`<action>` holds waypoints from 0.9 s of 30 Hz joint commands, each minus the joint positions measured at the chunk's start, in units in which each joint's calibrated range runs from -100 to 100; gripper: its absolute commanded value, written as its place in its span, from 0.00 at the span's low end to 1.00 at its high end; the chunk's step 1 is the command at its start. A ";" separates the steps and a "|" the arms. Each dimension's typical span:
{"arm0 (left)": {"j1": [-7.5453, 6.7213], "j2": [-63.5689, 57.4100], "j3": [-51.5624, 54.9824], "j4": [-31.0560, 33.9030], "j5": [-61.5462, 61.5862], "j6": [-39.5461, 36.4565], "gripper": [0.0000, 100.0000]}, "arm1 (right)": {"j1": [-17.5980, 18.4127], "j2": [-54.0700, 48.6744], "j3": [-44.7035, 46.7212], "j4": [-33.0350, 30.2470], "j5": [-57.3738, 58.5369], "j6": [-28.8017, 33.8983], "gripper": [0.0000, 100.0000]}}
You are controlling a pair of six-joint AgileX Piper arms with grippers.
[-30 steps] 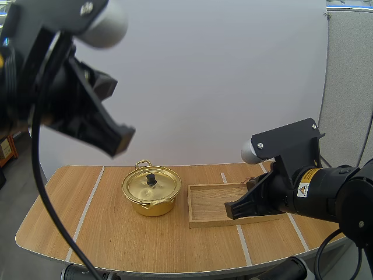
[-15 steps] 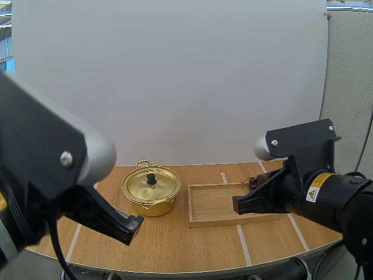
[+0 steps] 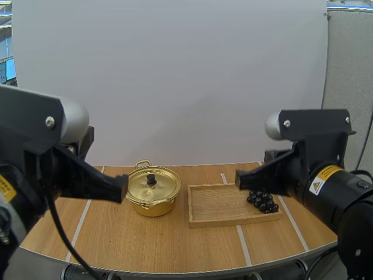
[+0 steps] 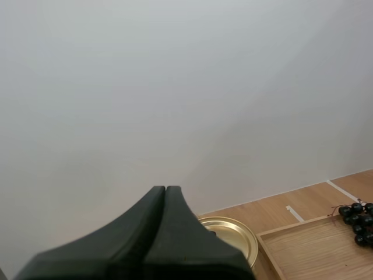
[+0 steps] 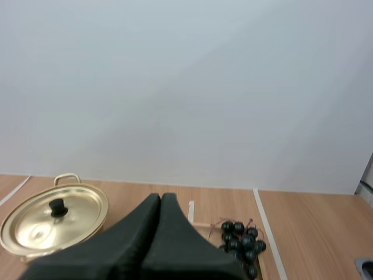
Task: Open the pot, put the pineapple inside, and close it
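Shiny gold pot (image 3: 152, 198) upright on the table (image 3: 116, 233), closed, with a round lid (image 3: 160, 185) seated flat on the rim and a small black knob (image 3: 151, 178) at its centre. Loop handles at the pot's 12 and 6 o'clock. Standing just beside the wooden tray (image 3: 215, 207), at the tray's 9 o'clock, not touching it. Bunch of dark grapes (image 3: 262, 200), nearly black and glossy, lying inside the tray at its 3 o'clock end, thin stem pointing toward 9 o'clock, well apart from the pot
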 commanded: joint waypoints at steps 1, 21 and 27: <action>-0.10 -0.21 6.56 1.30 -12.67 -2.16 0.00 | -0.24 -0.37 4.02 -1.80 -11.70 -0.70 0.00; -0.10 -0.21 42.02 2.18 -60.38 -1.88 0.00 | -0.24 -0.37 34.93 -5.82 -50.15 -0.70 0.00; -0.10 -0.21 45.14 2.18 -59.70 -4.35 0.00 | -0.24 -0.37 35.70 -5.66 -47.66 -0.70 0.00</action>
